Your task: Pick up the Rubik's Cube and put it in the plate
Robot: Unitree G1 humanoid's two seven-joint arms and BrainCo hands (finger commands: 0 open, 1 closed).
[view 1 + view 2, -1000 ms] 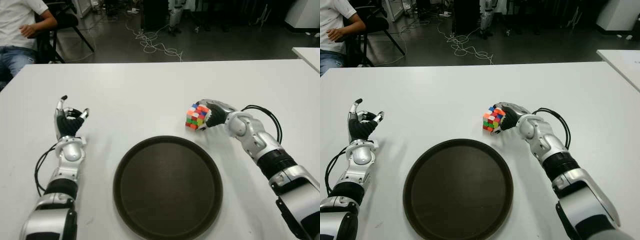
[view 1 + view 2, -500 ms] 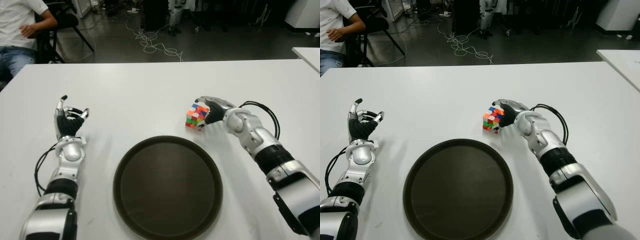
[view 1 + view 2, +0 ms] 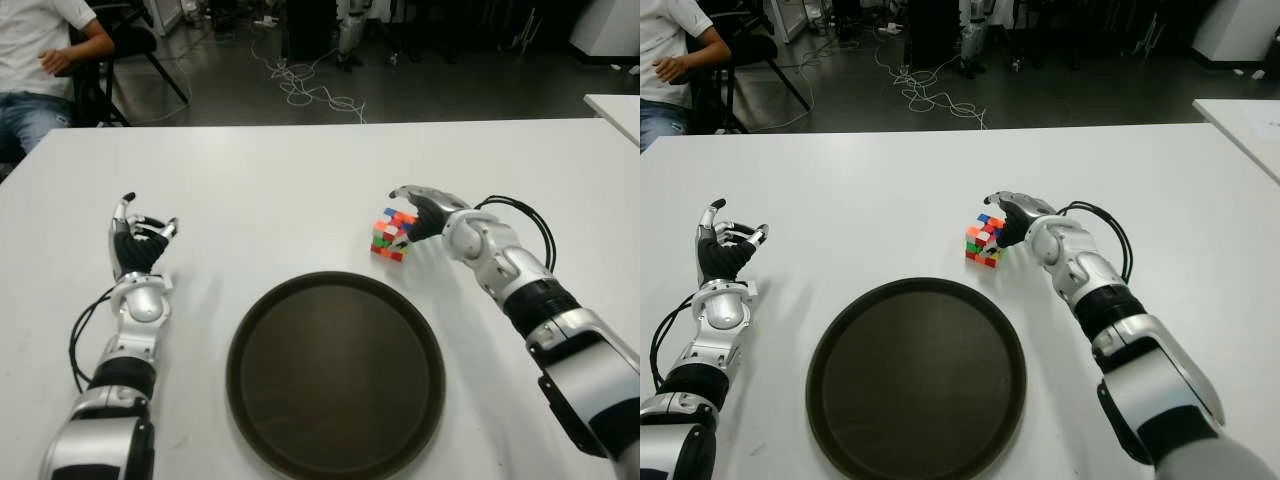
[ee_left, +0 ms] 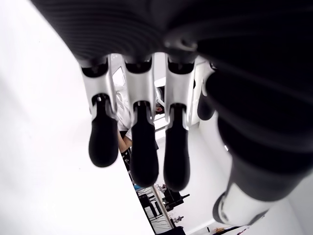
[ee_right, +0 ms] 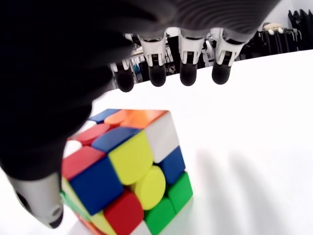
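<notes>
1. The cube [image 3: 391,234] sits on the table [image 3: 300,180], just beyond the plate [image 3: 335,375] (the plate holds nothing yet).
2. The right hand [image 3: 425,208] is over the cube, fingers [image 5: 189,73] spread past its top and the thumb low beside it, not squeezing yet.
3. To grab well, I think the fingers and thumb should press flat on opposite sides before lifting, so the cube does not twist.
4. The left hand [image 3: 138,243] shows left of the plate, fingers loose, holding nothing.

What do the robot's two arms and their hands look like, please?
Both arms have silver-grey metal shells with black joint bands. The left hand and right hand have black palms and silver fingers with rounded black tips. A black cable loops beside each forearm.
</notes>
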